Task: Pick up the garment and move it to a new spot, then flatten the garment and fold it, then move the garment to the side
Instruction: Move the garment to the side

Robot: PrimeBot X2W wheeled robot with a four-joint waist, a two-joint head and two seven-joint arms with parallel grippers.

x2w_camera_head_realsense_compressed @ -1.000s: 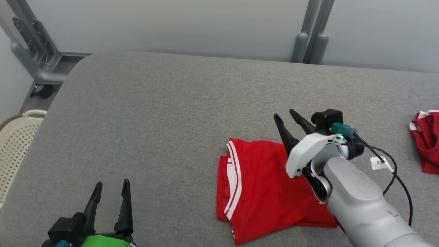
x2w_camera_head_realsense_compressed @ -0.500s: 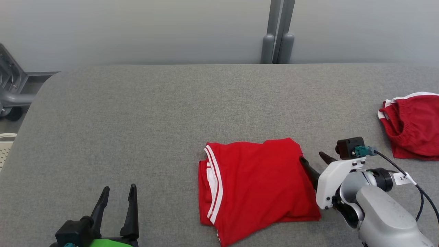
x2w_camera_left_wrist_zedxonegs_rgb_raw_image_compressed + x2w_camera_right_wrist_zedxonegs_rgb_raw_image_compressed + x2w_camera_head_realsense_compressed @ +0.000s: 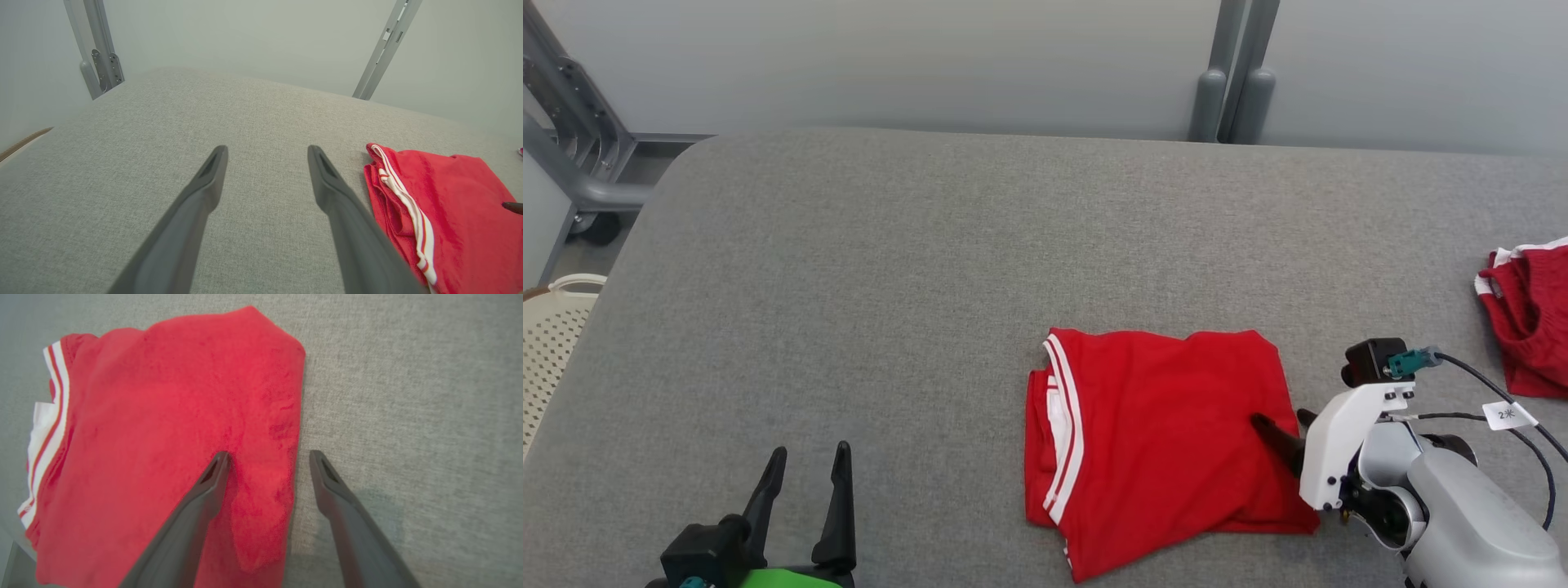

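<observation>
The folded red garment [image 3: 1160, 433] lies near the desk's [image 3: 931, 269] near edge, right of middle, the right gripper [image 3: 1281, 418] spread astride its right edge, the left gripper [image 3: 811, 449] spread and empty by the near-left corner.
</observation>
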